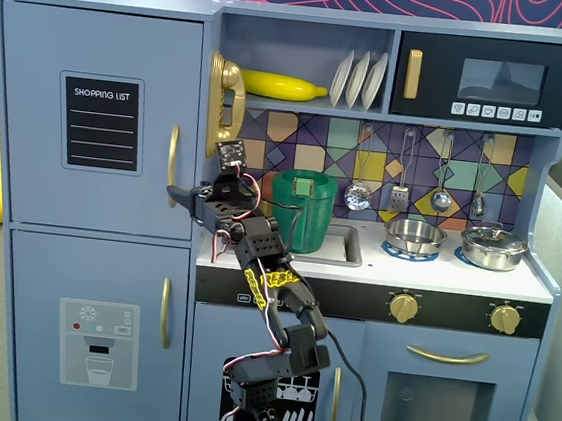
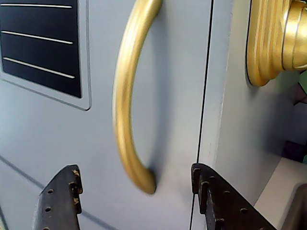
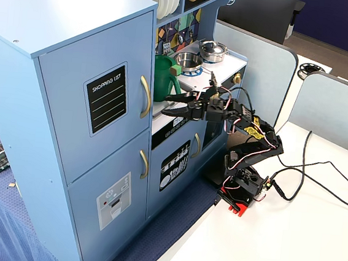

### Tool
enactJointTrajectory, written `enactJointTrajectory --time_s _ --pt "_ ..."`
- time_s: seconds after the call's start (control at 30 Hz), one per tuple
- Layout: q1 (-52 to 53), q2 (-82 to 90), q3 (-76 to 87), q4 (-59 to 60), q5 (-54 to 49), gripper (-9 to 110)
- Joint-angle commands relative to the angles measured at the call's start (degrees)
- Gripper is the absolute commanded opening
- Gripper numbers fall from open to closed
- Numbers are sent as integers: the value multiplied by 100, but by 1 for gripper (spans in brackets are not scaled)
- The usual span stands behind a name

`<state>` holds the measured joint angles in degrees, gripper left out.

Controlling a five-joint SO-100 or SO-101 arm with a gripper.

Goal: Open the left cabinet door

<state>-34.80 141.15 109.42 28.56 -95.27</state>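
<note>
The left cabinet door (image 1: 106,61) is the upper blue-grey fridge door with a black "SHOPPING LIST" panel (image 1: 100,122). It is shut, and it also shows in the other fixed view (image 3: 94,67). Its curved gold handle (image 1: 172,164) runs down the door's right edge. My gripper (image 1: 174,196) is open and empty, level with the handle's lower end and just in front of it. In the wrist view the handle (image 2: 123,96) stands between my two black fingers (image 2: 60,201), with my gripper (image 2: 135,171) not touching it. From the side, my gripper (image 3: 166,104) is short of the handle (image 3: 145,97).
Below is the door with the water-dispenser graphic (image 1: 96,342). A gold toy phone (image 1: 224,104) hangs just right of the door edge. A green pitcher (image 1: 301,208) stands behind my arm. The dishwasher-print door (image 1: 286,397) is behind the arm's base. Cables (image 3: 317,175) lie on the white table.
</note>
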Motion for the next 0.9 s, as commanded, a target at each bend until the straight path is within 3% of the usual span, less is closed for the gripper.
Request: enactJointTrajectory --time_s 0.0,0.47,0.87 --pt "-70 -369 -571 -527 53 24" --pt "-835 -1556 -1380 -1213 -264 22" --pt "-1960 -422 -853 -35 -580 20"
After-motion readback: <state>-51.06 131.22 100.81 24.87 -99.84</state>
